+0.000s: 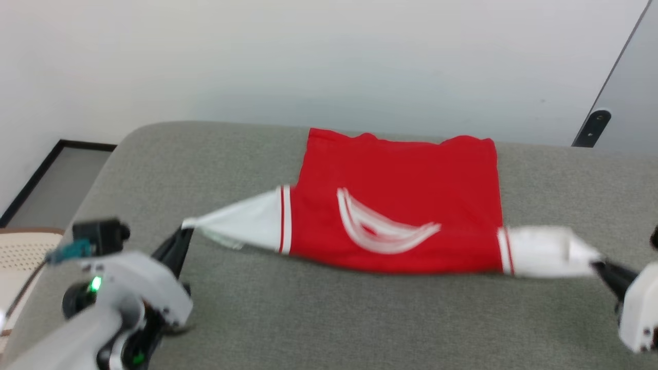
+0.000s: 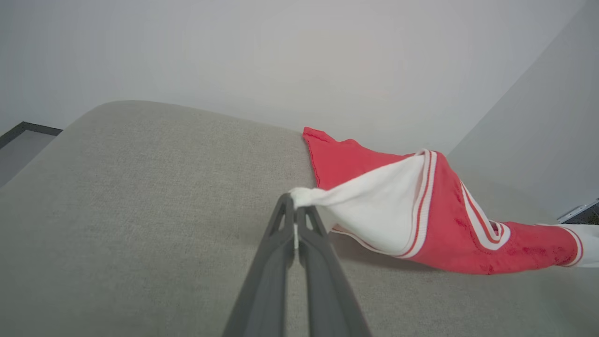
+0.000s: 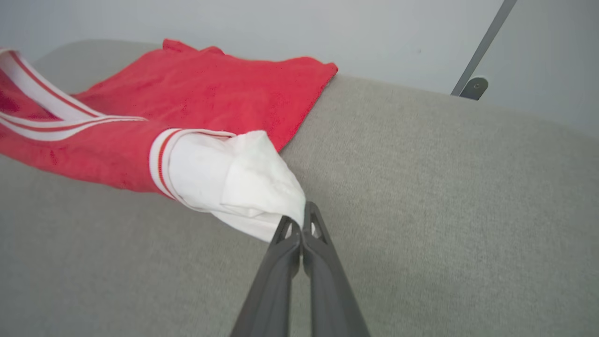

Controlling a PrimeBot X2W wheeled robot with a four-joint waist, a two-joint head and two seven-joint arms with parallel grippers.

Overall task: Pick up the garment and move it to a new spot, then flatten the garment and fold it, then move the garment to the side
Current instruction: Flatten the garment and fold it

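Both the left claw (image 1: 186,231) and the right claw (image 1: 596,266) are squeezing shut on the white sleeve tips (image 2: 369,206) of the red garment (image 1: 401,180), holding it wide across the far side of the grey tabletop (image 1: 308,318), likely so it is lying flat for folding

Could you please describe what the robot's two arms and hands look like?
The left arm and right arm have rounded, glossy white casings. The left hand and right hand each carry two long, dark grey, tapering fingers with triangular cut-outs near the tips. The left wrist bears a black camera block, a teal connector and a green light.
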